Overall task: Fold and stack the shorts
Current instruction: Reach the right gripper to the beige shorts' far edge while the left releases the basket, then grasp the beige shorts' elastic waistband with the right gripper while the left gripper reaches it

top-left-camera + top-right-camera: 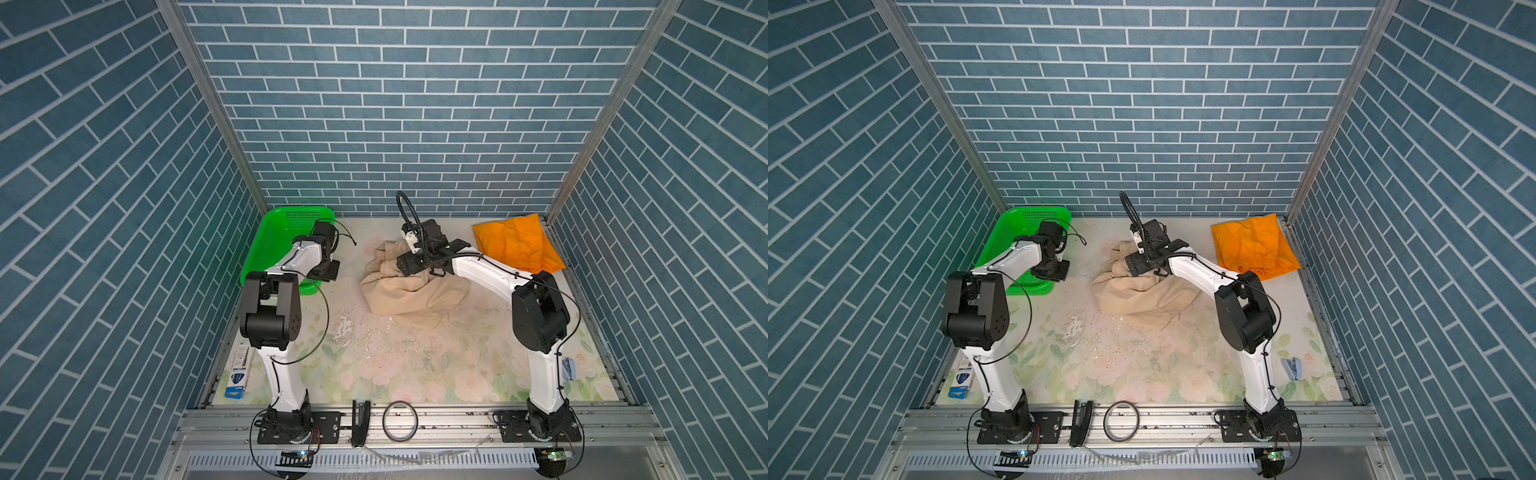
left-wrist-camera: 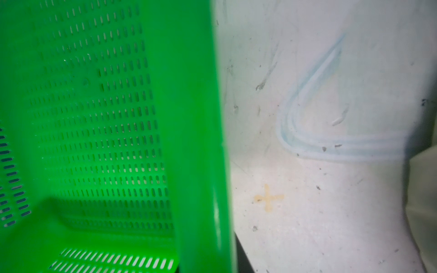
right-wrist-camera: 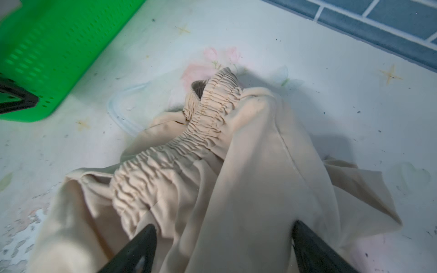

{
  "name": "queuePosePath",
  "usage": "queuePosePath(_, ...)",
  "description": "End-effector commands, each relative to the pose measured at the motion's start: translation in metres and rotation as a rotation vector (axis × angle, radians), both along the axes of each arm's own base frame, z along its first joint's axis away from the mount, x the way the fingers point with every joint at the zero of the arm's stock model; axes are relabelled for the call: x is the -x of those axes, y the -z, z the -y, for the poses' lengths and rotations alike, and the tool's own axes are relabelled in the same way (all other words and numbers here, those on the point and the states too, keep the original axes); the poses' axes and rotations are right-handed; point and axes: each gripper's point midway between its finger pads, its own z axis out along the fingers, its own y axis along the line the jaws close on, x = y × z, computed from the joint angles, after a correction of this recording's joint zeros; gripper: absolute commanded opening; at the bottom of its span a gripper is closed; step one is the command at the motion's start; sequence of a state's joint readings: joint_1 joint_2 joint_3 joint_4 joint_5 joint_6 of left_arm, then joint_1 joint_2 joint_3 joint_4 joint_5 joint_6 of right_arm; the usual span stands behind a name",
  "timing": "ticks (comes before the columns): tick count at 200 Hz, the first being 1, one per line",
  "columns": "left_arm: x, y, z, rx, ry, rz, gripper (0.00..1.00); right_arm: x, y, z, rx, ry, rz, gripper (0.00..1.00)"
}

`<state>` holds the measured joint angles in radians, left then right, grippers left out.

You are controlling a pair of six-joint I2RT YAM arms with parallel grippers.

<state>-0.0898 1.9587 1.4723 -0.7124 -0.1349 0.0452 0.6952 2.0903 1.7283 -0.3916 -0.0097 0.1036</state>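
Walls printed with blue bricks closed the cell on three sides, and a table (image 1: 395, 365) with a pale flower pattern, worn in places, was the work surface. The green basket (image 1: 257, 249) stood at one far corner of this table, and all places here are given from it.

The beige shorts (image 1: 399, 295) lay as one crumpled heap beside the basket, with a strip of bare table between them. Their gathered waistband (image 3: 189, 146) was twisted on top of the heap. The orange shorts (image 1: 515, 245) lay well apart from the basket, beyond the beige pair, at the opposite far corner. They looked flatter, perhaps already folded, but the creases did not allow to be sure.

By this picture the task seemed to be at an early point. The beige pair was not folded, and neither pair lay upon the other, so the folding and the stacking were probably both left to do.

The right gripper (image 3: 223, 225) hung over the beige heap on the side away from the basket, its fingers spread wide with cloth between them, grasping nothing. The left gripper (image 1: 328, 272) was at the basket's rim. It was nearly closed.

Counted: two pairs of shorts, one basket, two grippers.
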Motion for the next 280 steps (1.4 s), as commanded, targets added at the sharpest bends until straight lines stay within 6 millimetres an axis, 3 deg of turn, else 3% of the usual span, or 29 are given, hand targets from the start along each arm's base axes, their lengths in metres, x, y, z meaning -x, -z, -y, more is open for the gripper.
queuePosePath(1, -0.015, -0.005, -0.002, -0.002, 0.012, 0.037, 0.33, -0.006, 0.015, 0.01, 0.136, -0.001, -0.011, 0.84)
queuePosePath(28, -0.021, -0.024, -0.002, 0.01, -0.006, 0.088, 0.54, -0.012, 0.004, 0.005, 0.139, -0.017, -0.002, 0.58)
queuePosePath(44, -0.024, -0.037, -0.005, 0.011, -0.034, 0.117, 0.69, -0.009, -0.006, -0.002, 0.117, -0.045, -0.004, 0.26)
queuePosePath(61, -0.025, -0.053, -0.005, 0.025, -0.042, 0.151, 0.71, 0.002, -0.029, -0.009, 0.056, -0.1, -0.016, 0.0)
queuePosePath(94, -0.023, -0.083, -0.002, 0.056, -0.069, 0.194, 0.78, 0.055, -0.094, -0.014, -0.153, -0.248, -0.037, 0.0)
queuePosePath(110, -0.02, -0.098, 0.006, 0.112, -0.07, 0.217, 0.82, 0.086, -0.123, 0.0, -0.253, -0.306, -0.015, 0.0)
queuePosePath(119, -0.017, -0.106, 0.013, 0.163, -0.065, 0.235, 0.83, 0.098, -0.125, 0.015, -0.286, -0.305, -0.025, 0.0)
queuePosePath(130, -0.014, -0.112, 0.028, 0.244, -0.047, 0.255, 0.83, 0.109, -0.116, 0.037, -0.297, -0.283, -0.06, 0.0)
queuePosePath(164, 0.008, -0.112, 0.087, 0.396, 0.073, 0.292, 0.83, 0.114, -0.052, 0.114, -0.253, -0.072, -0.182, 0.0)
queuePosePath(182, 0.019, -0.101, 0.118, 0.465, 0.132, 0.297, 0.83, 0.11, -0.034, 0.147, -0.173, 0.038, -0.165, 0.32)
queuePosePath(196, 0.025, -0.09, 0.135, 0.49, 0.169, 0.293, 0.84, 0.109, -0.035, 0.16, -0.116, 0.071, -0.136, 0.44)
queuePosePath(233, 0.029, -0.065, 0.162, 0.499, 0.271, 0.259, 0.86, 0.117, -0.067, 0.172, -0.061, 0.071, 0.014, 0.58)
queuePosePath(255, 0.024, -0.053, 0.169, 0.492, 0.307, 0.253, 0.86, 0.135, -0.07, 0.153, -0.014, -0.005, 0.086, 0.6)
queuePosePath(280, 0.016, -0.046, 0.177, 0.469, 0.376, 0.269, 0.86, 0.157, -0.055, 0.129, 0.029, -0.087, 0.122, 0.63)
